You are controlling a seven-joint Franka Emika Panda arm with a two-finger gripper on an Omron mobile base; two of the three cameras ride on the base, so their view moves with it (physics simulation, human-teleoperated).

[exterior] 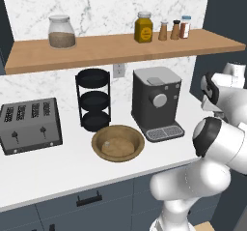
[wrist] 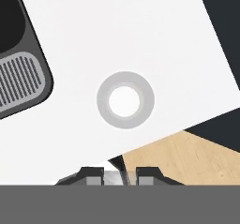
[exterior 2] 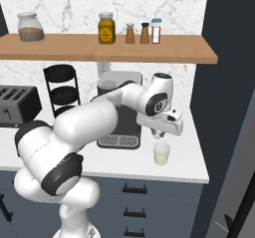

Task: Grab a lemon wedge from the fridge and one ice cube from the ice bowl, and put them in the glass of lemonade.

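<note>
We see the gripper (wrist: 119, 177) above the small pale translucent lemonade cup (wrist: 125, 100) | fingers narrow, pinching a pale translucent bit, identity unclear | wide brown wooden bowl (exterior: 118, 143) contents indistinct

On the counter (exterior: 58, 169), the toaster (exterior: 30, 125) sits far left, then the rack (exterior: 93, 98) with the bowl (exterior: 118, 143) before it, the coffee machine (exterior: 156, 103), and the glass (exterior 2: 161, 153) rightmost; jars (exterior: 143, 27) line the shelf (exterior: 120, 49) above.
</note>
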